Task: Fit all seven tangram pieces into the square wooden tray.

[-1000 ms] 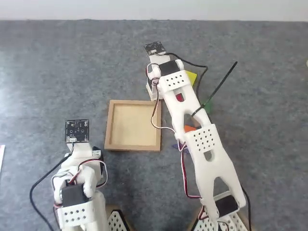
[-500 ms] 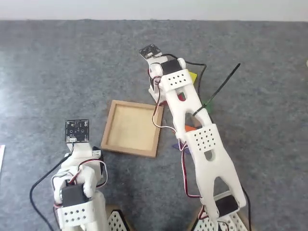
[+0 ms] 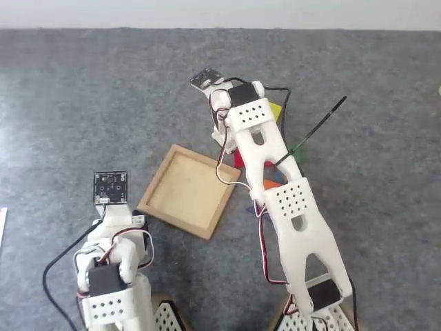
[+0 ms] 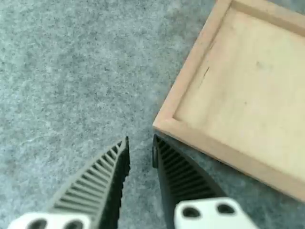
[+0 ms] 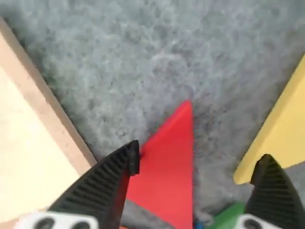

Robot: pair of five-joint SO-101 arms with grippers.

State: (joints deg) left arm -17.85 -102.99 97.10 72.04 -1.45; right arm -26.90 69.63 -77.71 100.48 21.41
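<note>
Red piece (image 5: 167,176) lies flat on table (image 5: 143,47), between tray (image 5: 43,95) rim and yellow piece (image 5: 281,124). Right gripper (image 5: 199,160) hangs above it, fingers wide, empty, straddling it. Long axis runs away from wrist, sharp tip outward. Right arm nearer. Left gripper (image 4: 140,148) sits by tray corner, fingers narrow, empty.
</note>
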